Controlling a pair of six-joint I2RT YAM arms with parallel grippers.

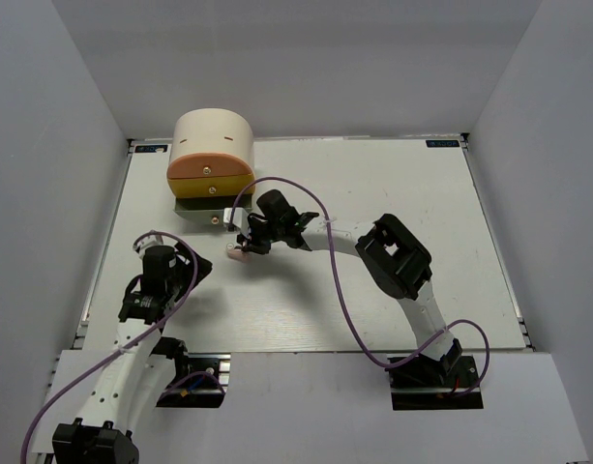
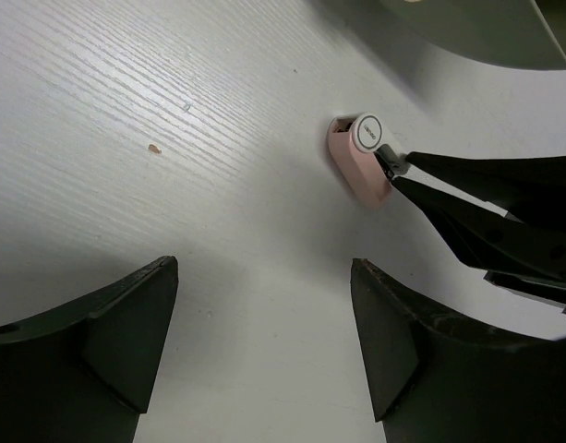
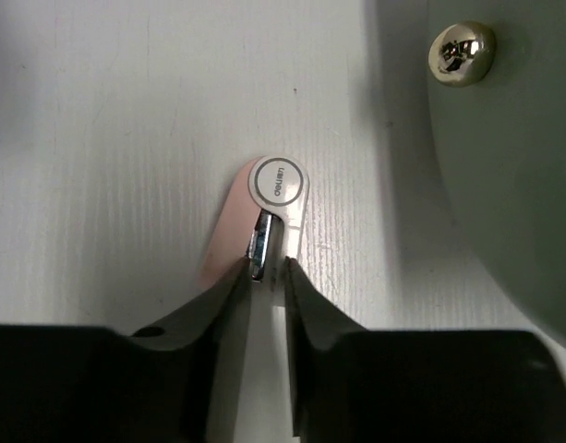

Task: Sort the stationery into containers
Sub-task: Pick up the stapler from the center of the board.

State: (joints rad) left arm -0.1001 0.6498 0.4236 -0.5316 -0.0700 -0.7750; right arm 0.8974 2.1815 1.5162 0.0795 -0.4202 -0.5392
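The left gripper [image 2: 261, 277] hangs wide apart and empty, the cream drawer unit [image 1: 212, 135] stands at the far edge, and just before it the tiny pink-and-white piece [image 3: 250, 217], the only loose stationery showing, lies on the table [image 1: 373, 193], under the slightly open right gripper [image 3: 269, 268], seemingly not yet stowed.

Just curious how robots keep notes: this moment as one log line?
left gripper open, above table | right gripper slightly open at pink piece | piece on table, near drawers
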